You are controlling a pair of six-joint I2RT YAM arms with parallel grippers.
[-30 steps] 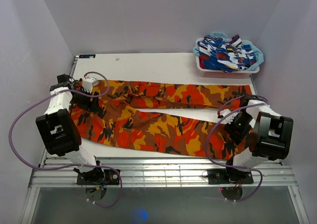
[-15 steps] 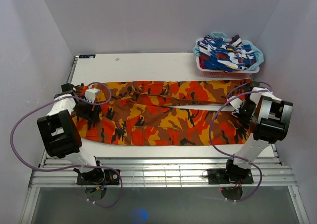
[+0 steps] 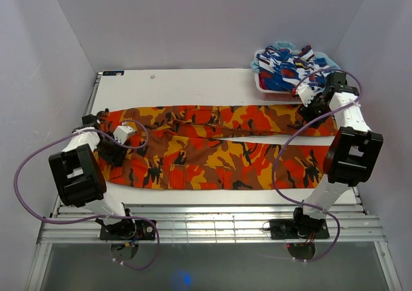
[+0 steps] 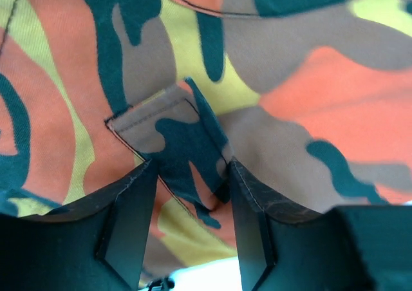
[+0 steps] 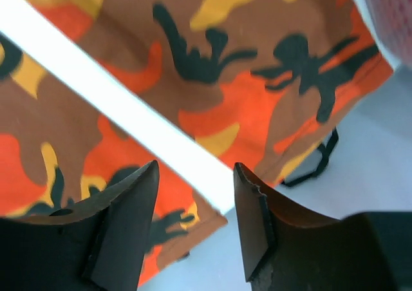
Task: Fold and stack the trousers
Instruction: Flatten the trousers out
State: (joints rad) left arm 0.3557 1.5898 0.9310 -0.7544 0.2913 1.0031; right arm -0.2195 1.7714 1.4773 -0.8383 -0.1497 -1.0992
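Nothing folded yet: trousers (image 3: 212,146) lie flat below; left claw (image 4: 192,168) parted astride a flap (image 4: 174,127), perhaps touching; right claw (image 5: 196,167) parted, empty.

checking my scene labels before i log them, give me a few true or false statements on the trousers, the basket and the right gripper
1. The trousers lie spread across the table, legs side by side. True.
2. The basket is empty. False: it holds blue, white and red patterned clothes.
3. The right gripper is clamped on the trousers. False: its jaws are open with nothing between them, above the fabric.
4. The basket sits at the table's far right corner. True.
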